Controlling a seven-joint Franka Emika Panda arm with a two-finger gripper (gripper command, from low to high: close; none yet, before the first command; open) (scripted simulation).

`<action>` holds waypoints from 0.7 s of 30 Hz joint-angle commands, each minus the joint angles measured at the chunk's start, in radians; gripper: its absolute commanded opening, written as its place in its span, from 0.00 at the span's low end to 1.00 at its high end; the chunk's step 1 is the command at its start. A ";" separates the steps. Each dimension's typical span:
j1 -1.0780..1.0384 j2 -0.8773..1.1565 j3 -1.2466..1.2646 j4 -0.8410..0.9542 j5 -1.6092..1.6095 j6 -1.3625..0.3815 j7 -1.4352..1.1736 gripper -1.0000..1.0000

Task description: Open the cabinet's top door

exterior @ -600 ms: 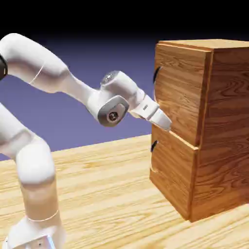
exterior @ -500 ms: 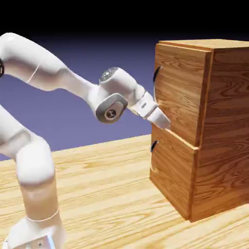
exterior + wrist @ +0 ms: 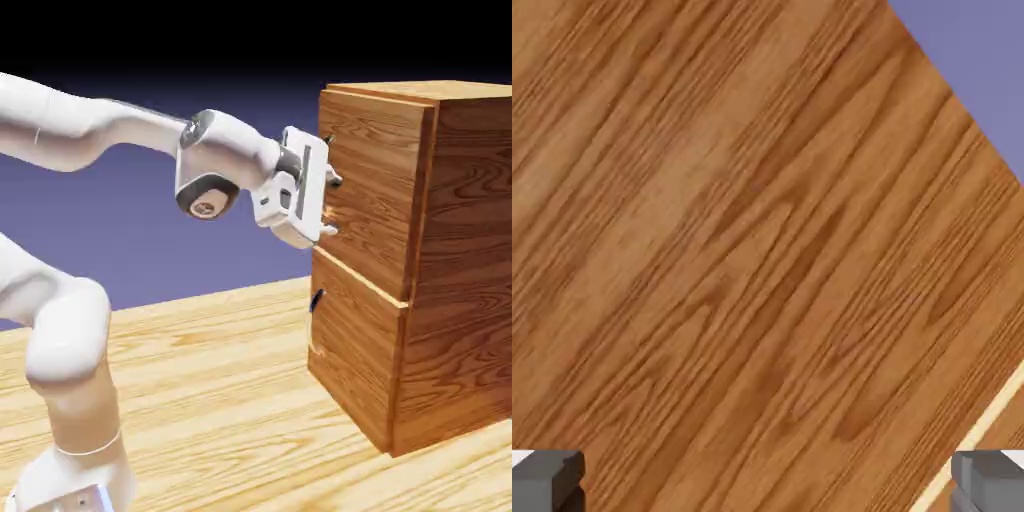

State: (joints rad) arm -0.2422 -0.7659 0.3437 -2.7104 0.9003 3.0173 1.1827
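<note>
Evidently the end effector (image 3: 330, 205) has risen and squared up vs. half a sec ago, when it angled down at the seam between the panels; it now faces the top door (image 3: 372, 190) near the handle's edge, fingers (image 3: 548, 478) spread wide, holding nothing; handle itself hidden behind the hand; judged: approach stage, no grasp yet. Cabinet (image 3: 440, 270) stands on the desk (image 3: 220, 400), both panels shut; contents not visible.
</note>
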 commanded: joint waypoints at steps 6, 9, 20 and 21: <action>-0.074 -0.057 0.100 0.029 0.261 -0.006 0.128 0.50; -0.111 -0.085 0.149 0.043 0.392 -0.009 0.192 0.50; -0.246 -0.189 0.332 0.096 0.870 -0.019 0.427 0.50; -0.258 -0.199 0.349 0.101 0.914 -0.020 0.448 0.50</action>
State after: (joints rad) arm -0.5000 -0.9647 0.6924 -2.6093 1.8137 2.9973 1.6309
